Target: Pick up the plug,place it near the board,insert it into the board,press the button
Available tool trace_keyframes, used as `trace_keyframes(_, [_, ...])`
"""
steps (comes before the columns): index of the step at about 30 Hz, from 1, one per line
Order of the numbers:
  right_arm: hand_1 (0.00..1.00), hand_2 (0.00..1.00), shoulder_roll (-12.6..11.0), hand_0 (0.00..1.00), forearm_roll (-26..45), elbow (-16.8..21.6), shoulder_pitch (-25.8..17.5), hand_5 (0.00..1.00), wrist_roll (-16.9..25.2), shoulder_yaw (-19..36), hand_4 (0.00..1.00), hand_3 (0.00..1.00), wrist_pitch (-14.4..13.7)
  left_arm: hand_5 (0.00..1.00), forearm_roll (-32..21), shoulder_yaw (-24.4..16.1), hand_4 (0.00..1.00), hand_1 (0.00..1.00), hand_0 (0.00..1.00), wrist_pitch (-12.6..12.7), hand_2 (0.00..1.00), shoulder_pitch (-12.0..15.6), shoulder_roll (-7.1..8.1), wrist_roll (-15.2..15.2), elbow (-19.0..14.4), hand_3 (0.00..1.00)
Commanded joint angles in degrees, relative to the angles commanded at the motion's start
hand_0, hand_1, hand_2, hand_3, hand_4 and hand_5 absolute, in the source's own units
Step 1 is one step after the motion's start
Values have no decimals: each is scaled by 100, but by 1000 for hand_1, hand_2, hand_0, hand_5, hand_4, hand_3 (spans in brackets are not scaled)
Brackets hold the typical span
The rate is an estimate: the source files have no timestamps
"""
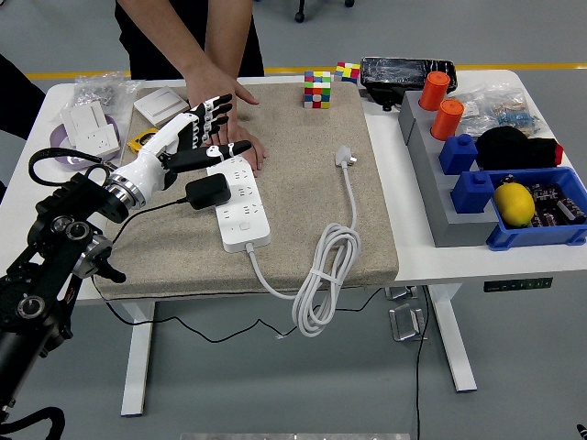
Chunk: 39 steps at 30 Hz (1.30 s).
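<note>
The fingers (213, 108) of the left hand (188, 137) are spread and extended; nothing is gripped by them. The hand is held above the far left part of the beige mat (303, 165), with its fingertips over the person's hand (223, 115). The black plug (208, 192) is located just below the thumb, seated against the left side of the white power board (240, 199); whether it is fully inserted cannot be told. A thin black cable (147, 213) is routed from the plug toward the left. The left arm (64, 243) is brought in from the lower left corner.

The far end of the board is pressed down by the person's hand, which is laid flat on it. The board's own white cord (321, 275) is coiled over the near edge of the mat, and its white plug (344, 158) is laid on the mat to the right of the board.

A yellow tape measure (139, 139) is seen just left of the robot hand. A colour cube (317, 90) is placed at the far edge of the mat. A blue bin (541, 229) holding a lemon (515, 203) is set on the right side of the counter (477, 261).
</note>
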Motion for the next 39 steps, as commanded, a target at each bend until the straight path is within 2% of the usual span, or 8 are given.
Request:
trace_keyframes(6, [775, 759, -18, 848, 8, 0, 12, 970, -1, -14, 998, 788, 3, 175, 1339, 189, 998, 966, 964, 340, 959, -277, 16, -561, 765, 998])
trace_keyframes(11, [775, 759, -23, 848, 13, -2, 2, 970, -8, -46, 998, 788, 6, 175, 2554, 296, 998, 966, 964, 599, 959, -359, 37, -872, 1048, 998])
trace_keyframes(12, [774, 759, -23, 848, 13, -1, 1, 971, -8, -49, 998, 788, 8, 162, 2815, 312, 998, 904, 913, 644, 873, -366, 38, -909, 1078, 968])
trace_keyframes(19, [775, 757, -32, 848, 5, 5, 9, 970, -10, -65, 998, 787, 13, 146, 4197, 424, 998, 863, 866, 831, 821, -448, 28, -1071, 1400, 931])
trace_keyframes(25, [774, 757, -39, 847, -7, 10, 17, 969, -9, -67, 998, 788, 15, 141, 4656, 450, 998, 838, 826, 1036, 774, -515, -30, -1133, 1744, 886])
trace_keyframes(35, [774, 756, -38, 847, 11, 5, 6, 968, -12, -87, 998, 788, 16, 147, 4887, 344, 998, 802, 774, 1277, 744, -590, -82, -1138, 2125, 844])
trace_keyframes(36, [772, 756, -37, 846, 10, 5, 6, 967, -12, -84, 998, 789, 16, 221, 4886, 340, 930, 768, 742, 1296, 650, -592, -85, -1137, 2139, 751])
trace_keyframes(39, [772, 756, -39, 846, 3, 7, 12, 967, -11, -73, 998, 789, 14, 221, 4894, 325, 930, 768, 742, 1344, 650, -604, -94, -1128, 2189, 751])
